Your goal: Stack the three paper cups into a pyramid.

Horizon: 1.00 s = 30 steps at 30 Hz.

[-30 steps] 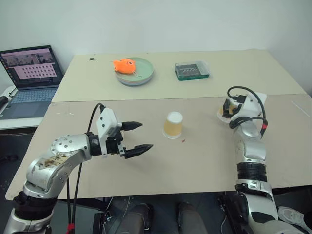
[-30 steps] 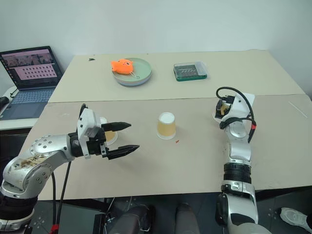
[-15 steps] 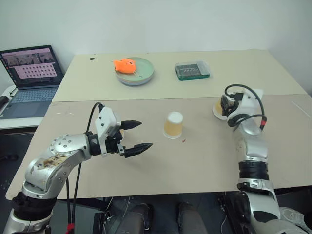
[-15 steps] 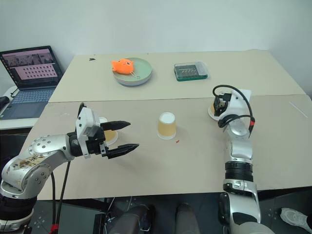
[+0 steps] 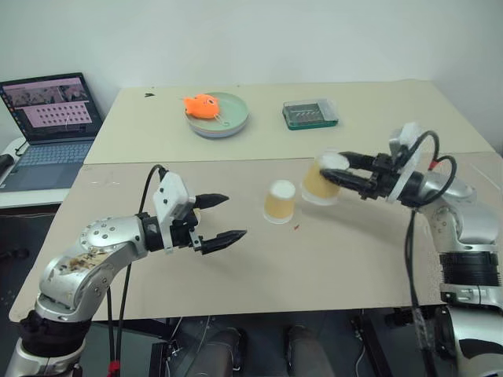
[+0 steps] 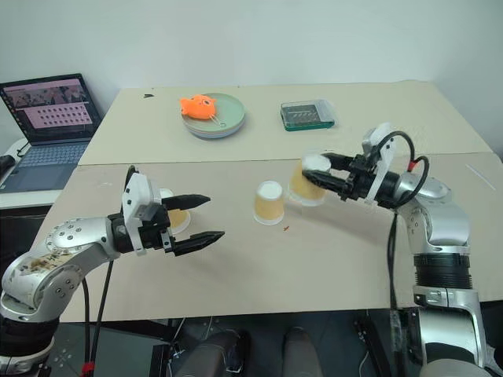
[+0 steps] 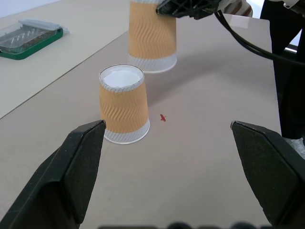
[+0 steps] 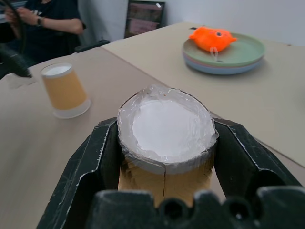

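Starting at the left edge of the scene, one open laptop [image 5: 49, 126] sits on a separate low surface beside the table [image 5: 259, 267]. The left gripper [image 5: 222, 217] hovers above the near-left part of the table with its two black fingers spread wide and nothing between them. Three paper cups can be counted. One cup [image 6: 174, 219] stands behind that gripper, mostly hidden by it. A second cup [image 5: 280, 202] stands upside down near the middle of the table, with a small red speck [image 5: 295, 228] on the tabletop just beside it. A third cup [image 5: 321, 182] is pinched by the right gripper [image 5: 336, 174], whose fingers clamp its upper part, base up; the cup sits just right of the middle one, apart from it. On the far half of the table lie a stack of plates holding one orange toy [image 5: 201, 104], and to its right one green tray [image 5: 310, 114] with a clear lid.
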Motion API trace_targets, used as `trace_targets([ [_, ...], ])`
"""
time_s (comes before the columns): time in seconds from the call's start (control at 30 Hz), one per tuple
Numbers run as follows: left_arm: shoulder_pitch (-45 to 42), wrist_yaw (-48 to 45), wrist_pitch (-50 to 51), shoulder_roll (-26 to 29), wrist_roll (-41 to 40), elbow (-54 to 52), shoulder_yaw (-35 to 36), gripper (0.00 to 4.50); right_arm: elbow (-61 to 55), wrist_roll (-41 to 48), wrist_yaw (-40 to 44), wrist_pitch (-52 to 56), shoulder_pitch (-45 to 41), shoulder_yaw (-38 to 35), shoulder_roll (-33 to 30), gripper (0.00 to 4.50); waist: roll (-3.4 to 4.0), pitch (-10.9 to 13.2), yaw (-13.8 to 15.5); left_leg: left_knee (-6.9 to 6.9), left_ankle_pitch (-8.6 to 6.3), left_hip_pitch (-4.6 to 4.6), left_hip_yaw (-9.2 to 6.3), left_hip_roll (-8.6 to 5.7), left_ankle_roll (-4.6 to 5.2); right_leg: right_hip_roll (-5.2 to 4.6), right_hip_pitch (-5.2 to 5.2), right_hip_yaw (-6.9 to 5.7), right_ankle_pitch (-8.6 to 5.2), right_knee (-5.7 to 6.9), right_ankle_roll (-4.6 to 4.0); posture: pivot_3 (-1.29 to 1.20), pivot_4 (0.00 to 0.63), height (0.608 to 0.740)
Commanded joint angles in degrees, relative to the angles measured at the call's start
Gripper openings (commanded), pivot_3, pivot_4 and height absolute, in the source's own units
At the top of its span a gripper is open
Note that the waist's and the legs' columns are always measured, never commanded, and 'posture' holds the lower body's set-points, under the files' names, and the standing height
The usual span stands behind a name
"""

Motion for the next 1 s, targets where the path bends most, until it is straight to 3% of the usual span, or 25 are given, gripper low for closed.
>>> trace_targets([
  [0.03,-0.1,0.4,0.8,0.9,-1.2,-2.3,2.1,4.50,3.4,-3.7,4.3,-7.5,-1.3,2.2,-0.9,2.53,0.00,0.0,0.0,0.00,0.00,0.00,0.00,0.00,0.00,0.00,0.00,-0.02,0.00,-0.01,0.00,0.00,0.150,0.730],
  [0.43,0.2,0.7,2.8,2.3,-2.8,-3.6,4.2,4.50,14.7,-12.2,5.3,-20.8,-5.1,6.9,3.2,2.53,-0.01,0.0,0.0,0.00,0.00,0.00,0.01,0.00,-0.01,0.01,-0.05,-0.01,0.02,0.02,-0.02,0.00,0.150,0.730],
  [0.97,-0.2,1.1,3.4,2.4,-3.1,-3.4,4.5,4.50,15.0,-14.2,4.7,-19.4,-5.4,8.5,6.8,2.53,-0.01,0.0,-0.1,0.00,0.00,0.01,0.00,0.00,-0.02,0.05,-0.06,0.01,0.03,0.05,-0.04,0.00,0.150,0.730],
  [1.0,-0.2,1.1,3.3,2.4,-3.0,-3.4,4.4,4.50,15.2,-14.2,4.4,-19.1,-5.5,8.5,6.9,3.46,-0.01,0.0,-0.1,0.00,0.00,0.01,0.00,0.00,-0.02,0.05,-0.06,0.01,0.03,0.05,-0.04,0.00,0.150,0.730],
])
